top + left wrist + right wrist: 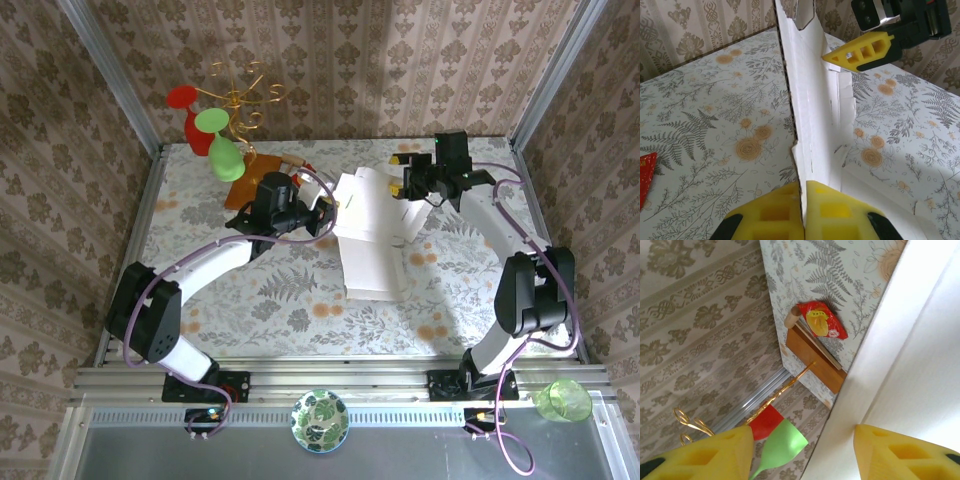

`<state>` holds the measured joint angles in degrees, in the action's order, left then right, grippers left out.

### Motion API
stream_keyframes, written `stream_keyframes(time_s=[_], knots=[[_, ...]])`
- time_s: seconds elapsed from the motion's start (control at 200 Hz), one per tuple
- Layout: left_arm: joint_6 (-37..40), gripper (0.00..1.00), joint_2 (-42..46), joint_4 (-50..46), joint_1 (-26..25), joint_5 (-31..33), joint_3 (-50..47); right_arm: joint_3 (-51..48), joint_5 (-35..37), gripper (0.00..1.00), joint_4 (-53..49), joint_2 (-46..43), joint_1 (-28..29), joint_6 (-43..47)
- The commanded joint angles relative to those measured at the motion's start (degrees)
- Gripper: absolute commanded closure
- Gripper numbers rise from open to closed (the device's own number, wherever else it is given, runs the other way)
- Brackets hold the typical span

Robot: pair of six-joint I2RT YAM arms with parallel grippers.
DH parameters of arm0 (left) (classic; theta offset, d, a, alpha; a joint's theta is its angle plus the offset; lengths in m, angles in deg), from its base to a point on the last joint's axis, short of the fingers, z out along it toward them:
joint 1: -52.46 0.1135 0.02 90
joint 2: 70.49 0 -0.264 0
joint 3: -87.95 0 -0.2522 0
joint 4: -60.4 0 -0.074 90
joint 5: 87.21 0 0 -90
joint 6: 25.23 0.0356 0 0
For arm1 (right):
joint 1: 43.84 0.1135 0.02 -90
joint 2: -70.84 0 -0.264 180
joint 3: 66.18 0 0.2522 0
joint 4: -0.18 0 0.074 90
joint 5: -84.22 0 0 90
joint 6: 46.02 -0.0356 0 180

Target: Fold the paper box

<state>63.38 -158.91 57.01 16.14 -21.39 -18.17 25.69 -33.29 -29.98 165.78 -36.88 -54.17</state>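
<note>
Now L gripper (803,194) pinches paper box (812,125); R gripper (801,440) agape.

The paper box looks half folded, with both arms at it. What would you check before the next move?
1. Left end effector clamped on the box: ok, shut on an upright panel.
2. Right end effector ready to grasp: ok, open, with the panel's edge between its jaws.
3. Right fingers touching the panel: cannot tell.
4. Box's near part lying flat on the table: no, held up off it.
5. Board and red packet apart from the box: ok.
</note>
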Motion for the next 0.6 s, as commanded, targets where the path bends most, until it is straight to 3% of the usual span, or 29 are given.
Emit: stream_keyframes(time_s=[0.0,0.595], knots=[[2.2,1.0,1.3,1.6,-0.2,-0.2,-0.4,0.0,-3.2,0.47,0.5,0.7,-0.5,-2.9],[5.6,1.0,0.8,-0.1,-0.4,0.5,1.0,-1.4,-8.3,0.64,0.8,2.2,-1.7,-4.0]])
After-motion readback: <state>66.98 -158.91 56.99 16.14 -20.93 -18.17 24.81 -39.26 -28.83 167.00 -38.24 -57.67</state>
